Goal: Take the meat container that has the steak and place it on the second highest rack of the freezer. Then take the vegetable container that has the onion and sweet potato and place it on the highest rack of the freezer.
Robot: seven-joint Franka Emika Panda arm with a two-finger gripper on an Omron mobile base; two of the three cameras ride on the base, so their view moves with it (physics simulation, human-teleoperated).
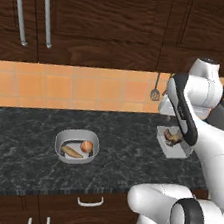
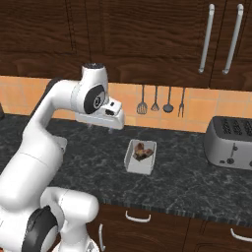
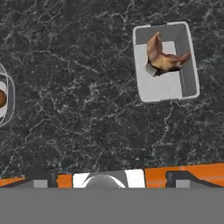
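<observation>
meat container [image 2: 140, 157] on dark worktop [image 2: 187, 182], right of hand [image 2: 101, 119] | steak [image 2: 142, 151] loose inside | hand hovering, fingers apart, empty | likely light, rigid, slick-walled; steak may slide if tipped; pinch one long wall, keep level

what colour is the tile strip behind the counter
Orange tiles with pale grout lines, clearest in the left base view.

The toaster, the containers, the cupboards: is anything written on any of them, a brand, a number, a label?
None: no readable text in any view.
The toaster has small front knobs, no legible marking.
The meat container and the vegetable container are plain grey.
The cupboards carry handles, no writing.
</observation>
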